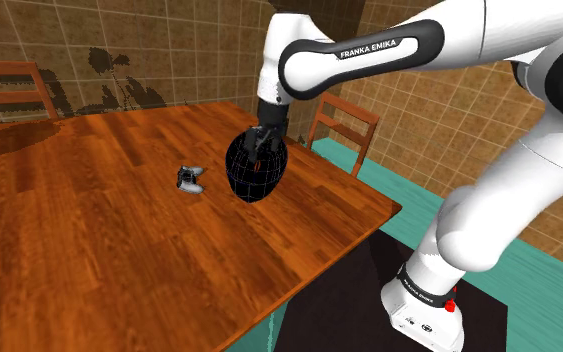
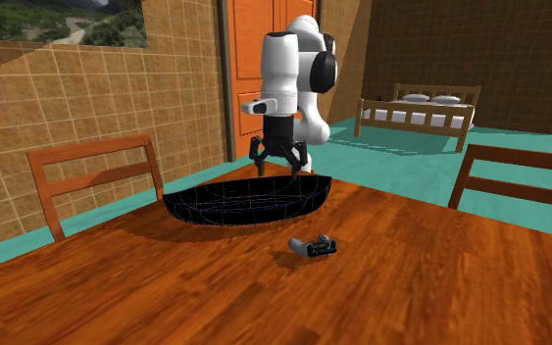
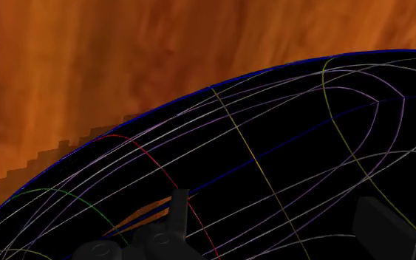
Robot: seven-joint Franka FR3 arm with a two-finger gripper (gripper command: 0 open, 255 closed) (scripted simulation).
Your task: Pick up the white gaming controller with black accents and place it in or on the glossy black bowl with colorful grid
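A small white-and-grey gaming controller [image 1: 190,179] lies on the wooden table [image 1: 89,250], a short way off the shoulder view's left of the bowl. The glossy black bowl [image 1: 256,170] carries thin coloured grid lines. My gripper [image 1: 265,148] hangs just over the bowl, open, with nothing between its fingers. In the second exterior view the controller [image 2: 312,246] rests in front of the bowl [image 2: 249,201], and the gripper [image 2: 280,165] is above the bowl's far rim. The wrist view looks into the bowl [image 3: 309,148]; the gripper [image 3: 280,233] shows its fingers [image 3: 178,214] spread wide.
A wooden chair [image 1: 344,125] stands at the table's far edge behind the bowl, another chair [image 1: 9,88] at the back left. The table corner [image 1: 394,208] lies near my stand [image 1: 424,310]. Two chair backs [image 2: 97,176] [image 2: 519,172] flank the table; a bed [image 2: 421,110] stands beyond.
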